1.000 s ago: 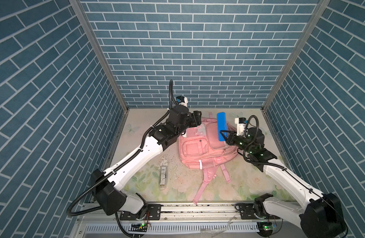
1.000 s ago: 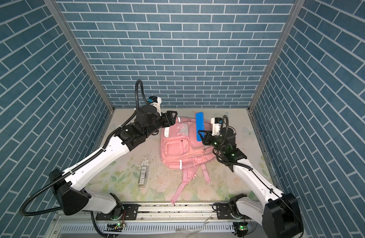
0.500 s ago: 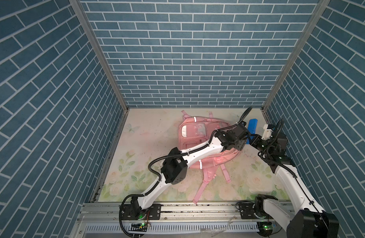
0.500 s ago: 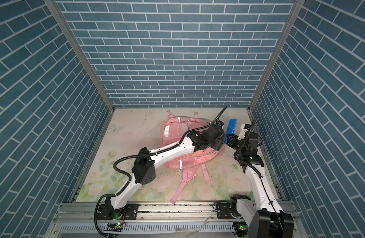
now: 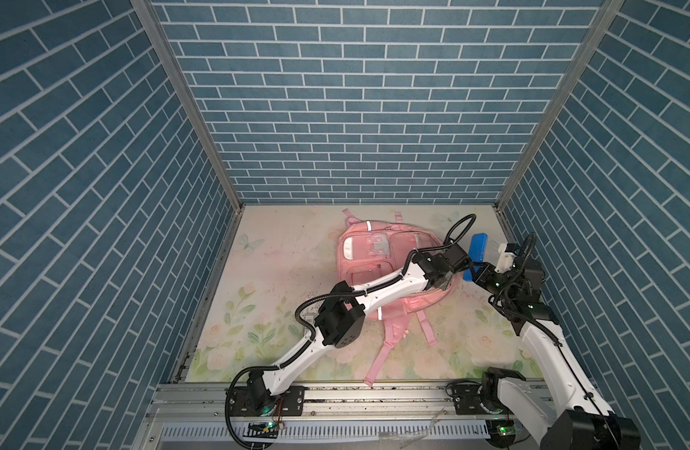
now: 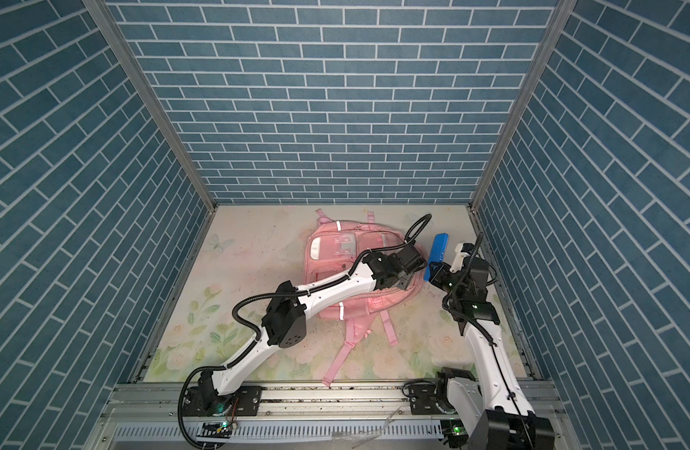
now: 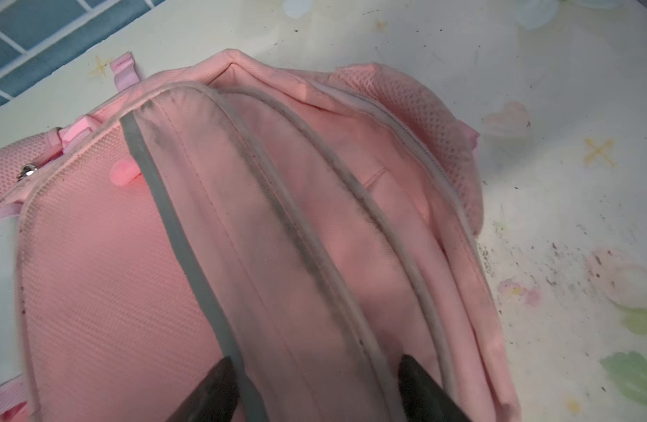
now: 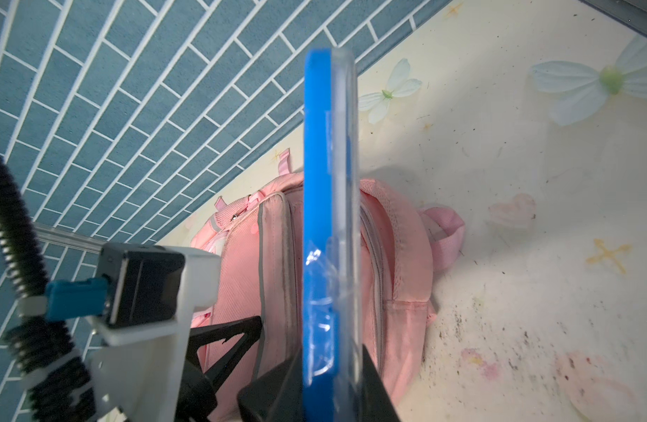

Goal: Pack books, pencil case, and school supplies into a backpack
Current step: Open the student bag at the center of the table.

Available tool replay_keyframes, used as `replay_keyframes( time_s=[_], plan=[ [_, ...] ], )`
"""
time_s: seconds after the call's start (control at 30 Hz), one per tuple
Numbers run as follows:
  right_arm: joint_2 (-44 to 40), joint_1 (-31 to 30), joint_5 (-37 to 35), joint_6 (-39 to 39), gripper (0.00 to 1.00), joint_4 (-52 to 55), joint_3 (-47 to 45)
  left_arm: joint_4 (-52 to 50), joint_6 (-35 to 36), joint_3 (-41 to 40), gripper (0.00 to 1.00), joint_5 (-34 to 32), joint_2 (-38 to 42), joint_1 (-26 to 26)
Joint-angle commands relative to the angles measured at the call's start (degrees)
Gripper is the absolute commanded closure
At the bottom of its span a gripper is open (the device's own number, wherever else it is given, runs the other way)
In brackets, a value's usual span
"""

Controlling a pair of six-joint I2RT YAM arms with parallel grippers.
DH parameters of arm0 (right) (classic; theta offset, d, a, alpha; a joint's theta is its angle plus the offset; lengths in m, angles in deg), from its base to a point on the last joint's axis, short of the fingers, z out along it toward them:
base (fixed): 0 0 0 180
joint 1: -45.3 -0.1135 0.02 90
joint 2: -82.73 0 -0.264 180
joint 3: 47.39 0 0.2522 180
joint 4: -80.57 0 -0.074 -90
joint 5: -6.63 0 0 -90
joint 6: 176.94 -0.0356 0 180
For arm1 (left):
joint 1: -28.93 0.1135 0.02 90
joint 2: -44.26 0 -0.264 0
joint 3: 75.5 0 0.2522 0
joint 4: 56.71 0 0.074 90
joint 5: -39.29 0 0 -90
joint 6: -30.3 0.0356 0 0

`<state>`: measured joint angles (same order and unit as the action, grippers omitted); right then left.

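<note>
The pink backpack lay flat on the tabletop. The left hand was spread wide over its edge. The right hand pinched the blue pencil case, just beside the backpack.

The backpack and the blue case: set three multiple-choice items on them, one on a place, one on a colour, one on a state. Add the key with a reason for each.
1. Where is the blue case?
A. Beside the backpack, on the robot's right.
B. On the table at the robot's far left.
C. Lying on the backpack's straps.

2. What colour is the backpack?
A. Green.
B. Black.
C. Pink.

3. What is the state of the right gripper?
A. Open and empty.
B. Shut on the blue case.
C. Shut on a strap.

Key:
1 A: both top views show it just off the backpack's right edge.
2 C: its fabric is pale pink in every view.
3 B: the right wrist view shows the case clamped between its jaws.
</note>
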<state>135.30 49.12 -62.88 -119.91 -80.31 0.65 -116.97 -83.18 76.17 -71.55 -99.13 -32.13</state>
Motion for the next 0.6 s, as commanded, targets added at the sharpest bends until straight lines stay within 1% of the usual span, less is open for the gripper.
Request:
replay_keyframes(
  time_s=[0.0, 0.07, 0.1, 0.13, 0.2, 0.27, 0.4, 0.47, 0.57],
  plan=[
    [-1.75, 0.14, 0.36, 1.24, 0.97, -0.09, 0.59, -5.10, -2.88, 4.98, 0.46, -0.92, -0.99, 1.51],
    [-2.15, 0.15, 0.56, 1.29, 0.97, 0.07, 0.90, -5.38, -2.25, 6.67, 0.75, -0.23, -0.18, 1.48],
    [-2.33, 0.15, 0.75, 1.33, 0.97, 0.20, 1.00, -4.70, -1.97, 6.32, 0.88, 0.12, 1.03, 1.54],
    [-2.41, 0.14, 0.91, 1.42, 0.97, 0.39, 1.09, -3.78, -1.87, 5.40, 1.00, 0.27, 2.69, 1.40],
    [-2.57, 0.19, 1.67, 1.30, 0.97, 0.53, 1.15, -1.66, -1.76, 1.96, 1.00, 0.01, 6.73, 1.38],
    [-2.59, 0.15, 4.13, 0.71, 0.97, -0.31, 0.77, 1.61, -2.03, -3.06, 1.00, -0.11, 11.66, 1.42],
    [-1.60, -0.48, 11.46, -4.87, 0.98, -5.30, -1.02, 13.20, -2.90, -20.48, 1.00, 1.85, 24.33, 1.71],
    [-1.01, -2.56, 12.32, -7.47, 0.99, -7.39, -1.30, 19.79, -4.58, -30.03, 1.00, 3.79, 29.90, 2.37],
    [-0.19, -8.00, 10.47, -10.61, 0.99, -10.66, -0.56, 29.48, -7.89, -43.15, 1.00, 5.80, 36.85, 3.43]
  ],
)
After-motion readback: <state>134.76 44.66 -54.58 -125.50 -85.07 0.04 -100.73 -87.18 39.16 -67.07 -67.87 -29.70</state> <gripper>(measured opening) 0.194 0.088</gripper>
